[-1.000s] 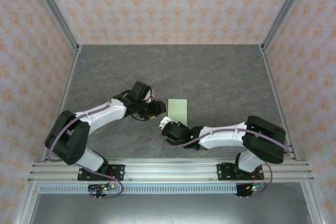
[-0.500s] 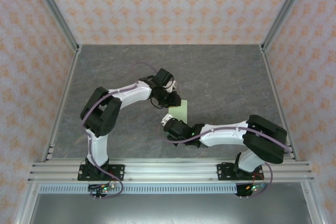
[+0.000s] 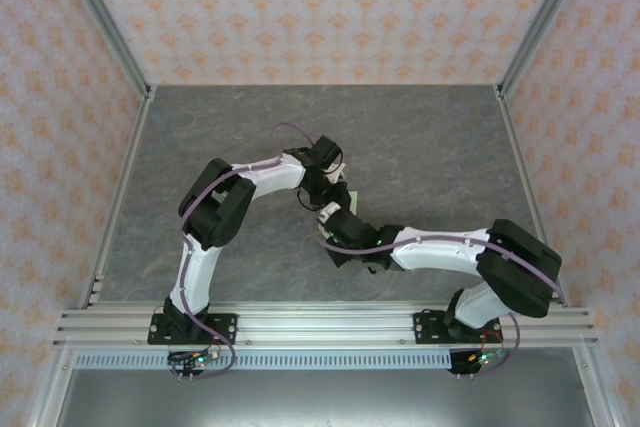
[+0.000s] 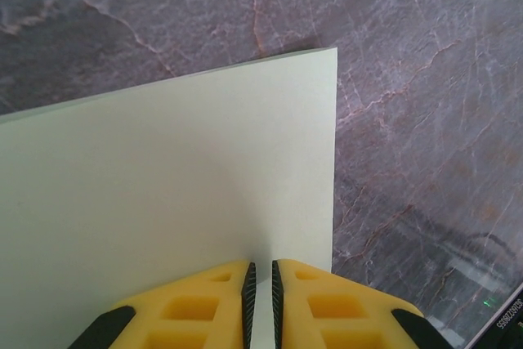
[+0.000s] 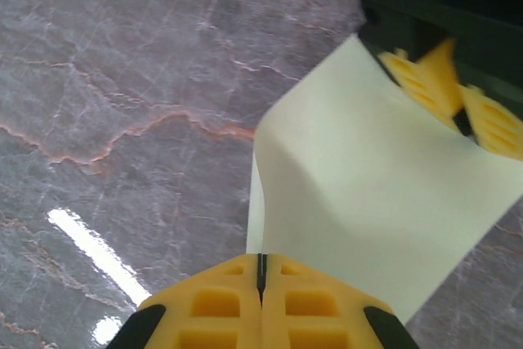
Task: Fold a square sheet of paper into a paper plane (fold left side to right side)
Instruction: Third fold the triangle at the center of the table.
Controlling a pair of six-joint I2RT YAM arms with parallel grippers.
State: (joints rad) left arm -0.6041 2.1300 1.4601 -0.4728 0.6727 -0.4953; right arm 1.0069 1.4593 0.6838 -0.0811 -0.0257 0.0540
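While gripped at one edge, the sheet of paper [image 4: 163, 202] bows over the middle of the tabletop [image 4: 425, 79].
The right pincer [image 5: 261, 271] pinches one edge, and the left pincer is over the sheet, nearly closed.

Robotics lab test cell, grey marble-look tabletop [image 3: 430, 137], boxed in by pink floral-print wall panels [image 3: 320, 7], bare aluminium frame posts [image 3: 105, 22], slotted rail [image 3: 320, 325] along the near edge, two white robot arms [image 3: 262, 175] [image 3: 440, 247] bolted to it

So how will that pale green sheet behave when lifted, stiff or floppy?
Probably floppy: the sheet bows between the right gripper pinching its edge and the left gripper over it. Likely light: its edge looks very thin. Uneven pulling may crease it.
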